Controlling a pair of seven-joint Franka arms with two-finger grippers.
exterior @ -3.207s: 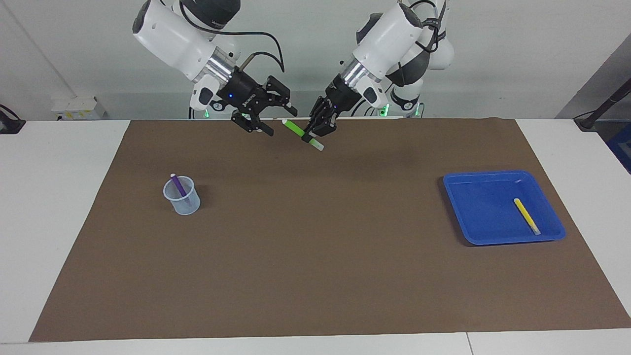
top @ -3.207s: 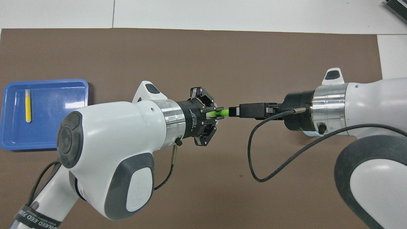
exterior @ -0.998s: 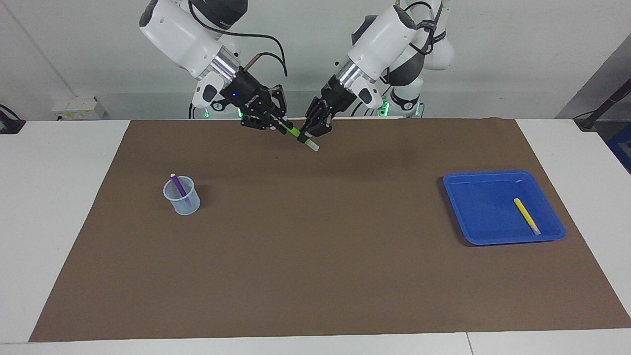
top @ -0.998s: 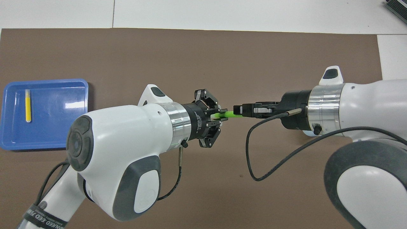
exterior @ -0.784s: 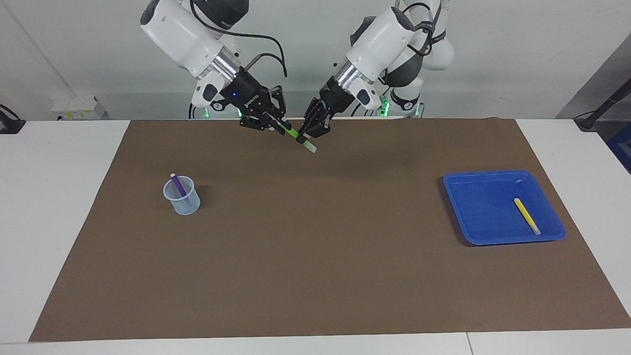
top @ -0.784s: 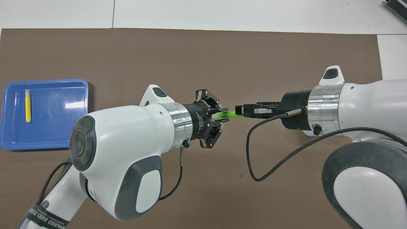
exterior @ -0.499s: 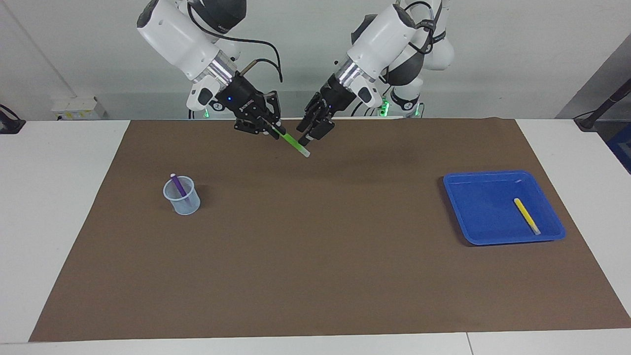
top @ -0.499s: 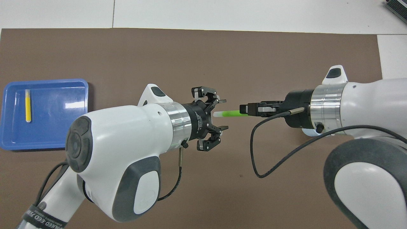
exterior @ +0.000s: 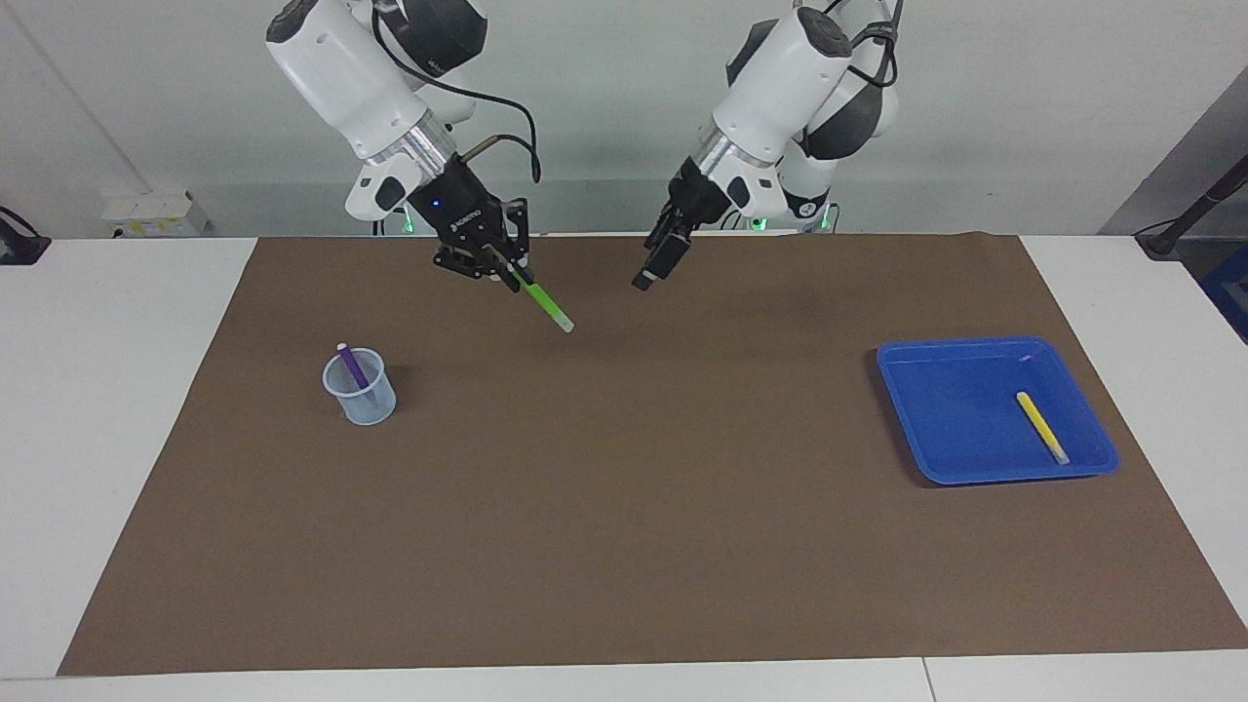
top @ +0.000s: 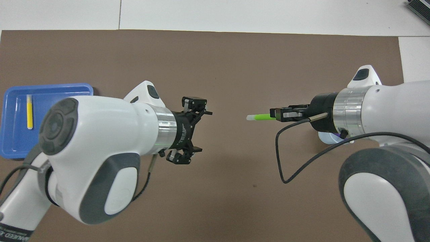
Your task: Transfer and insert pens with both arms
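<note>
Surface: brown mat (exterior: 624, 507) on a white table, pale wall at the top of the frame.
Right gripper (exterior: 511, 276): upper middle of the facing view, clamped on the green pen (exterior: 544, 303); pen slants down, pale tip lowest.
Left gripper (exterior: 655, 265): spread wide, holding nothing, well apart from the pen.
Cup (exterior: 361, 388): lower in frame than the held pen, at the right arm's end; purple pen (exterior: 353, 366) inside.
Tray (exterior: 994, 409): yellow pen (exterior: 1041, 427) lying in it.
Next: probably carry over the cup, tip first.
</note>
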